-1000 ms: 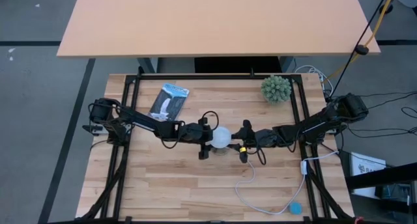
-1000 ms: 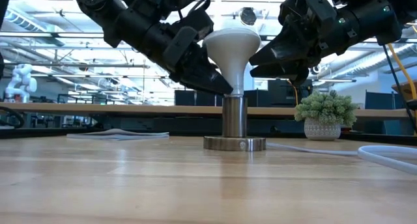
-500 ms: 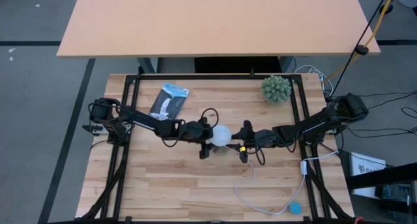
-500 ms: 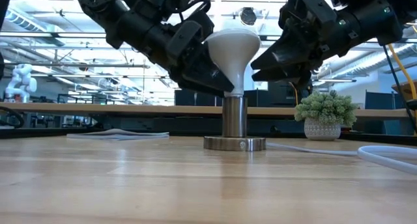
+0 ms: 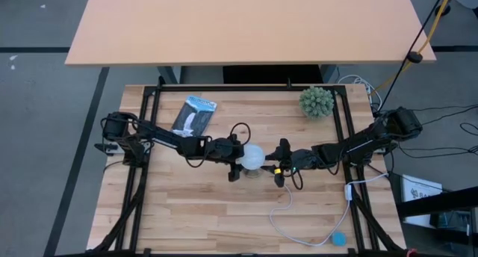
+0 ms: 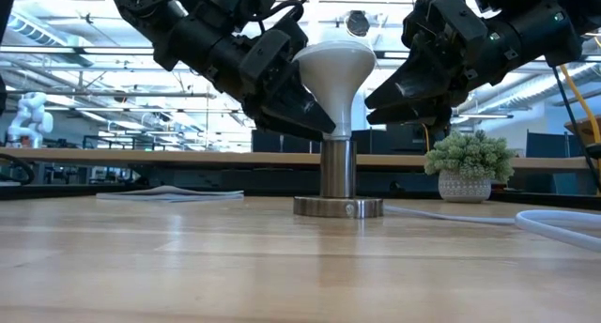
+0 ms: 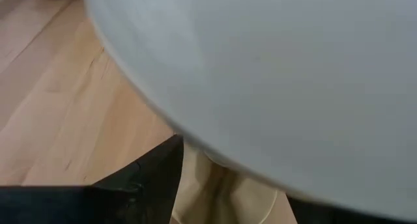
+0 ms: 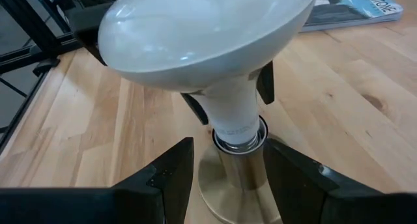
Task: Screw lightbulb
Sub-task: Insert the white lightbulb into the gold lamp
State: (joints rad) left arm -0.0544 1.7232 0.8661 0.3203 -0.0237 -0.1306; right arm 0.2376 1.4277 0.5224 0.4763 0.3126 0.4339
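Both arms are stretched low toward the table's middle, facing each other. The left gripper (image 6: 315,116) is partly open around the bulb (image 6: 335,74) at its neck. The right gripper (image 6: 376,96) is held just beside it, fingers spread apart, touching nothing.

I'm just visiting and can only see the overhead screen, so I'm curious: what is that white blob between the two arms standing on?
Observer: The table-level camera shows that it's a lightbulb, standing upright with its narrow end in a metal socket post on a round foot.
Visitor: Is either arm holding it?
Observer: The left pincer is partly open around the bulb's neck, just above the socket.
Visitor: And the other arm?
Observer: The right pincer is open. Its own camera shows its fingers spread wide, short of the bulb and not touching it.
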